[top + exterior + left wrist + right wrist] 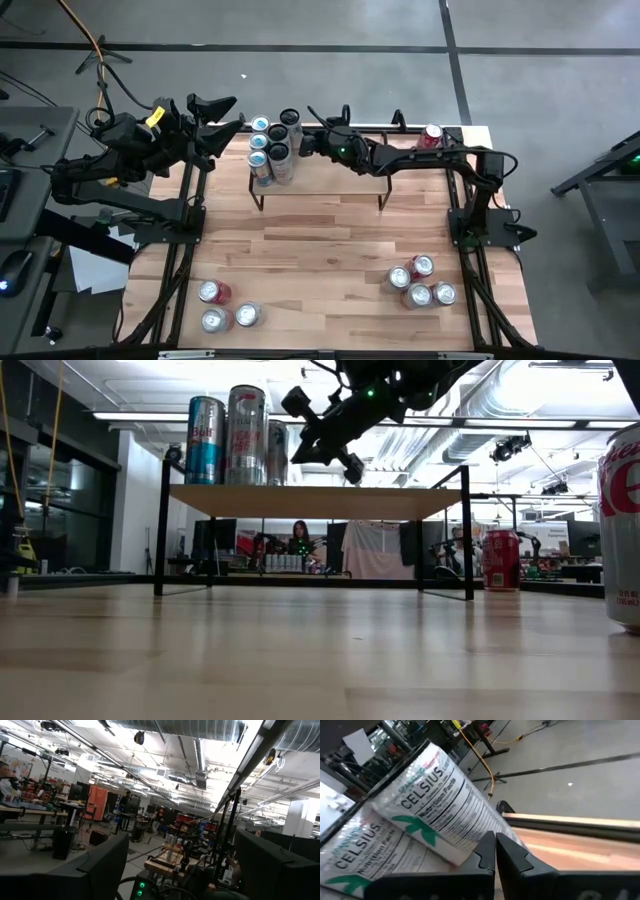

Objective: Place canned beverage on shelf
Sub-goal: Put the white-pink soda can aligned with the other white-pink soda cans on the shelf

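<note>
The shelf [330, 175] stands at the table's far middle on thin black legs, and its plank also shows in the low view [320, 500]. Several cans [272, 150] stand upright on its left end [245, 435]. My right gripper [305, 142] is shut and empty above the shelf, just right of those cans [325, 445]. In its wrist view the shut fingertips [495, 850] point at a white Celsius can [437, 805]. My left gripper [222, 116] is open and empty, raised off the table's far left corner. My right gripper's shut fingertips [487, 851] stand right at the side of the white Celsius can, coming level from the table's right. Whether they touch it, I cannot tell.
A red can [430, 135] stands at the table's far right, right of the shelf [500, 560]. Three cans [225, 305] stand near the front left and several cans [420, 283] near the front right. The shelf's middle and right part is bare.
</note>
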`<action>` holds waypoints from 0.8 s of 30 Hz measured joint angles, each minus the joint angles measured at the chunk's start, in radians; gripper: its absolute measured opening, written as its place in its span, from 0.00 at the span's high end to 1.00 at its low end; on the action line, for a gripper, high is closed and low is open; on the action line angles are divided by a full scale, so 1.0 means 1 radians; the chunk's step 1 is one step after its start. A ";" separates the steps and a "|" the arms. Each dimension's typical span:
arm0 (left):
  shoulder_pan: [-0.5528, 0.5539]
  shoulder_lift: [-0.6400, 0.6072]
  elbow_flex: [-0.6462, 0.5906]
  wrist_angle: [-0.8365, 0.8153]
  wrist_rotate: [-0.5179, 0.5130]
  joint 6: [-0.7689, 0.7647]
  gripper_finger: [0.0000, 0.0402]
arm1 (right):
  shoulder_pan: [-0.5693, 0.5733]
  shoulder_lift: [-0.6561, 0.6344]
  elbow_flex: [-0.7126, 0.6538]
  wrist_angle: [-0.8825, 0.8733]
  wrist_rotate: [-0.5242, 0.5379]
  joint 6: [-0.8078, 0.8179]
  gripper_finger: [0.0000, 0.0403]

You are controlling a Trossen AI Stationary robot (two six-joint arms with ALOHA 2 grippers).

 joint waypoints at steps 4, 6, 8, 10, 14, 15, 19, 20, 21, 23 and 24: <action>0.000 0.000 0.000 0.000 0.000 -0.018 0.24 | -0.030 0.000 0.000 -0.004 -0.011 0.015 1.00; 0.000 0.000 0.000 0.000 0.000 -0.018 0.24 | -0.052 0.000 0.000 0.006 -0.056 0.040 1.00; 0.000 0.000 0.000 0.000 0.000 -0.019 0.24 | -0.068 0.000 0.000 0.017 -0.107 0.061 1.00; 0.000 0.000 0.000 0.000 0.000 -0.018 0.24 | -0.073 0.000 0.000 0.019 -0.129 0.083 1.00; 0.000 0.000 0.000 0.000 0.000 -0.018 0.24 | -0.056 0.000 0.000 0.019 -0.119 0.116 1.00; 0.000 0.000 0.000 0.000 0.000 -0.018 0.24 | -0.052 0.000 0.000 0.019 -0.118 0.123 1.00; 0.000 0.000 0.000 0.000 0.000 -0.018 0.24 | -0.047 0.000 0.000 0.019 -0.113 0.128 1.00; 0.000 0.000 0.000 0.000 0.000 -0.018 0.24 | -0.047 0.000 0.000 0.019 -0.112 0.129 1.00; 0.000 0.000 0.000 0.000 0.000 -0.017 0.24 | -0.047 0.000 0.000 0.020 -0.112 0.132 1.00; 0.000 0.000 0.000 0.000 0.000 -0.017 0.24 | -0.047 0.000 0.000 0.020 -0.112 0.151 1.00; 0.000 0.000 0.000 0.000 0.000 -0.017 0.24 | -0.047 0.000 0.000 0.023 -0.112 0.157 1.00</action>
